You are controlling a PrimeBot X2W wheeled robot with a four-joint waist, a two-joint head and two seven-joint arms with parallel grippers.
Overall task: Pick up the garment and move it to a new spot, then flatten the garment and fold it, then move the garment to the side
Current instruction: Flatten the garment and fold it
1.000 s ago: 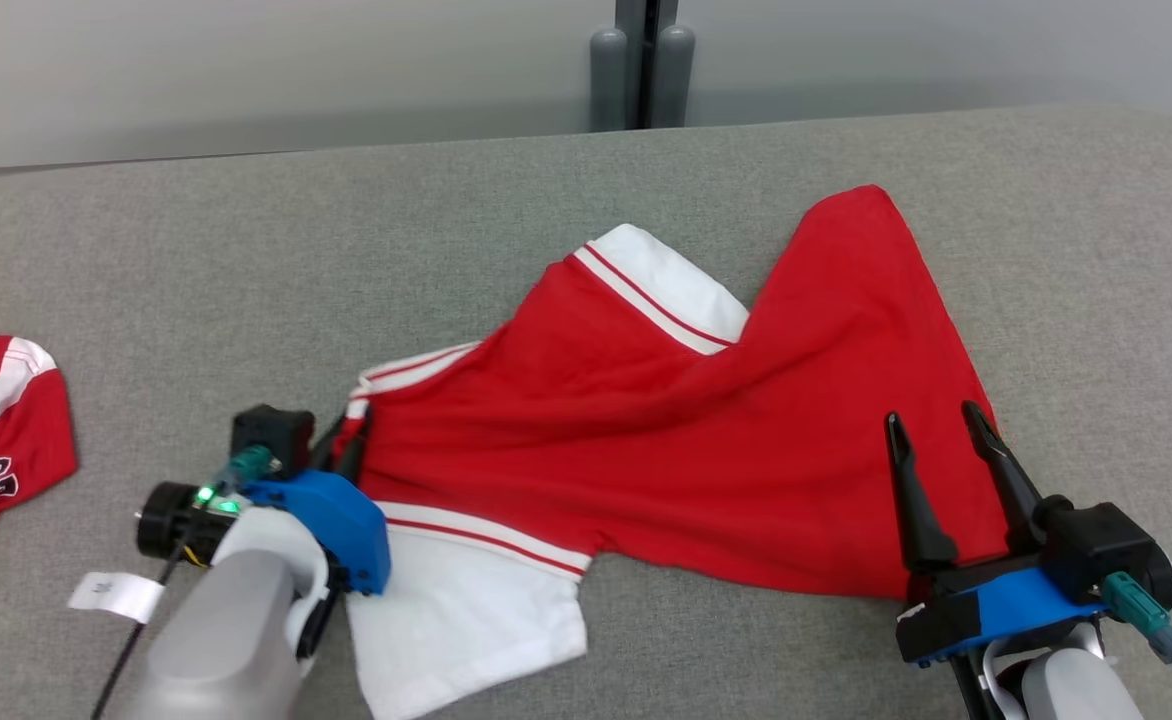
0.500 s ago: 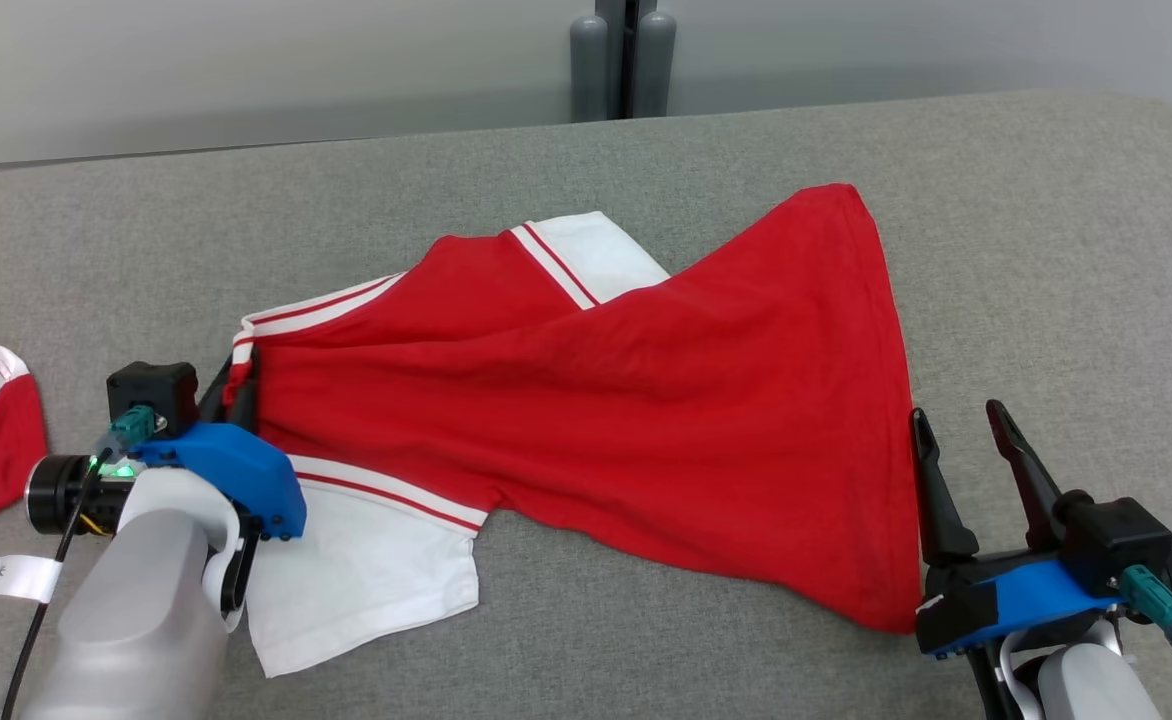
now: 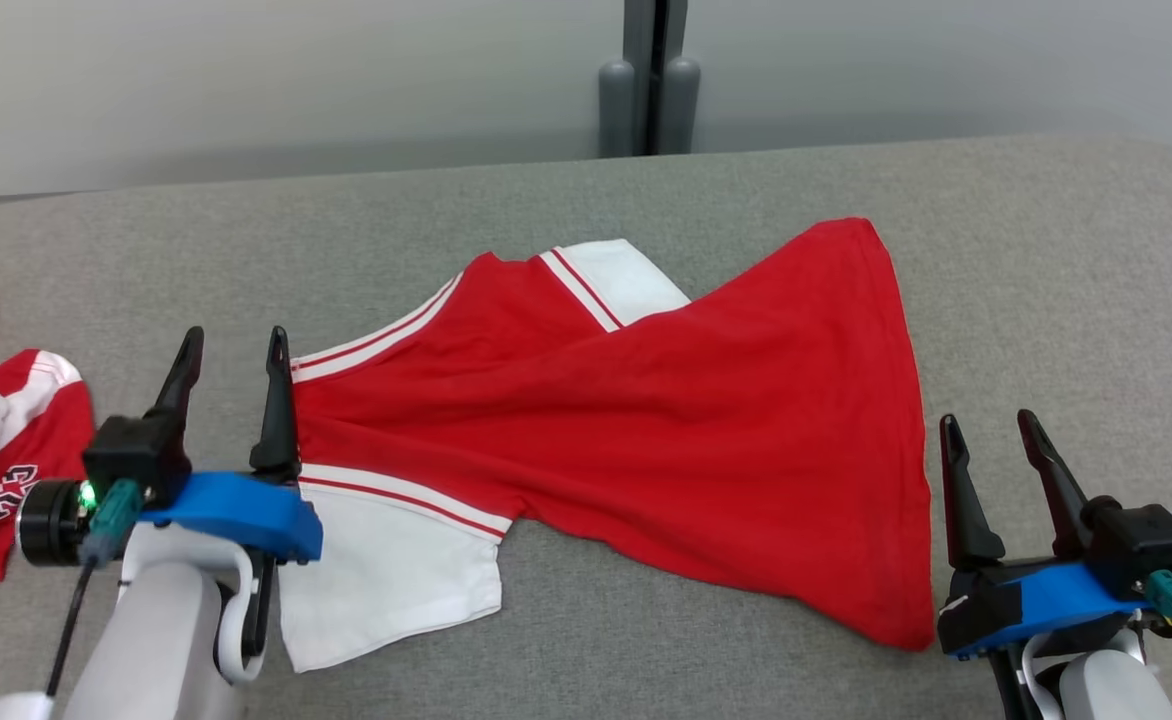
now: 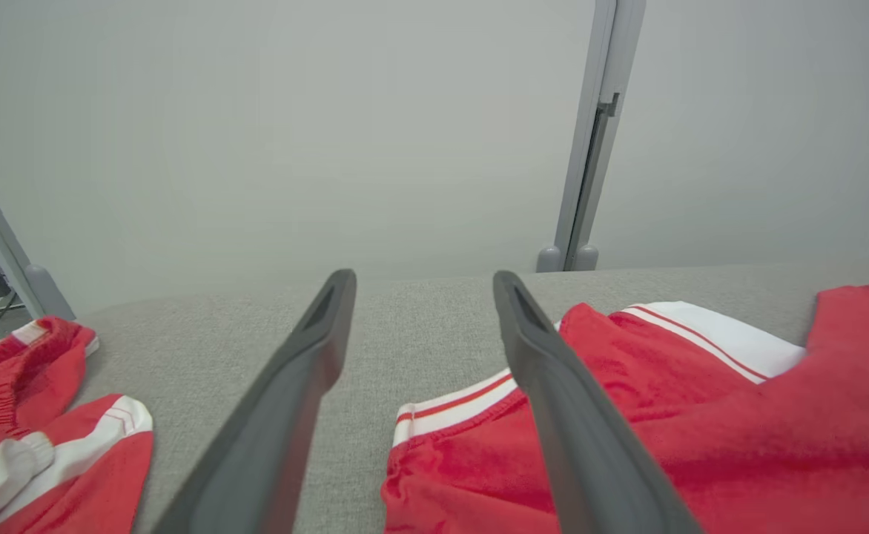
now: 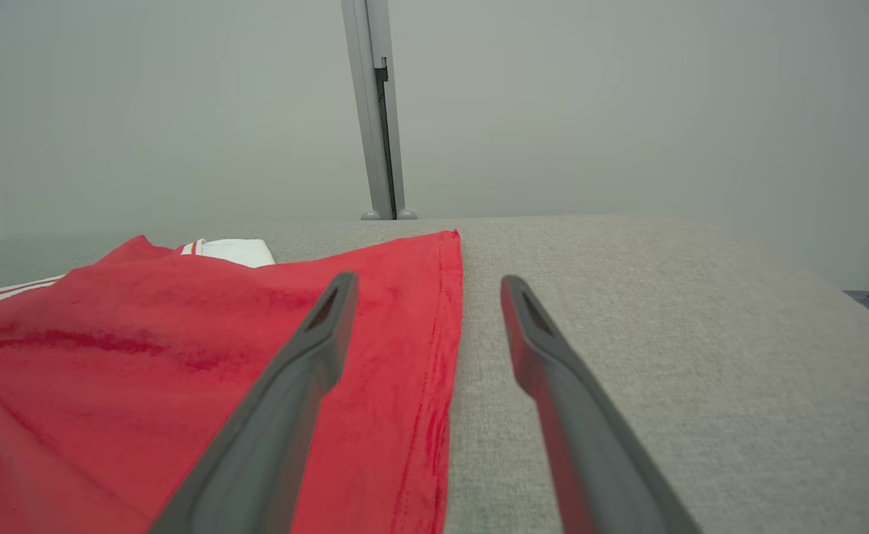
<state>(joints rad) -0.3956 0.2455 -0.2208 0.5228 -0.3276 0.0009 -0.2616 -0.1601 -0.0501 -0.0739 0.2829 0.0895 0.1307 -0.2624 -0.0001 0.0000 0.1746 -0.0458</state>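
The garment (image 3: 646, 420), a red shirt with white, red-striped sleeves, lies spread and slightly wrinkled across the middle of the grey table (image 3: 1046, 250). My left gripper (image 3: 234, 340) stands open just left of the shirt's neck end, holding nothing. In the left wrist view the left gripper (image 4: 423, 282) has its right finger over the edge of the garment (image 4: 664, 415). My right gripper (image 3: 989, 425) is open beside the shirt's hem at the right. In the right wrist view the right gripper (image 5: 428, 285) straddles the hem edge of the garment (image 5: 182, 348).
A second red and white garment (image 3: 6, 450) with printed numbers lies crumpled at the table's left edge, also visible as a red heap (image 4: 34, 415) in the left wrist view. A grey post (image 3: 651, 90) stands against the wall behind the table.
My left gripper has opened and let go of the shirt's neck end, and its fingers now point forward, nearly level. The shirt lies pulled out leftward. The head camera has shifted.
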